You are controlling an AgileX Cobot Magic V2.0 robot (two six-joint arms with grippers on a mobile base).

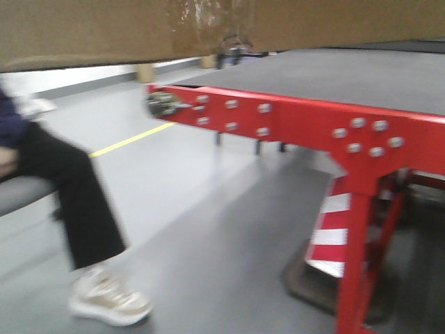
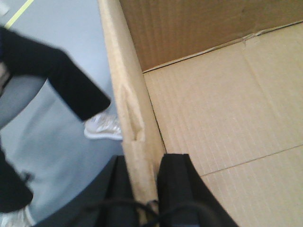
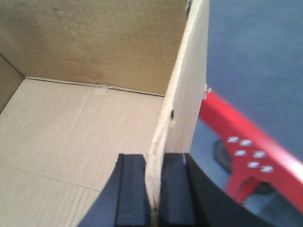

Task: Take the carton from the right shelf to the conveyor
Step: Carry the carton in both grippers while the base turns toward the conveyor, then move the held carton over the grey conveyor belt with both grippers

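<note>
Brown corrugated cardboard formed the large open-topped carton (image 3: 85, 127), which hung in the air between the two arms. Its underside filled the top edge of the blurred front view.

The left tool (image 2: 147, 163) was clamped on the carton's left wall. One black finger (image 2: 118, 189) sat outside and the other inside, with the cardboard pinched between them. A long dent ran along that wall's top edge just beyond the grip. The right tool (image 3: 152, 163) held the opposite wall in the same way, its black pads pressed against either face of the cardboard. Inside, the carton's bottom flaps lay flat, with seams between them.

The wide dark grey conveyor belt (image 1: 334, 76) lay below and to the right of the carton, apart from it. Its glossy red metal frame (image 1: 299, 118), studded with bolts, ran along the near edge.

To the left sat a person in black trousers (image 1: 76, 195). One pale beige sneaker (image 1: 108, 299) rested on the grey floor (image 1: 208, 264), where a yellow line (image 1: 132, 139) crossed farther back.
</note>
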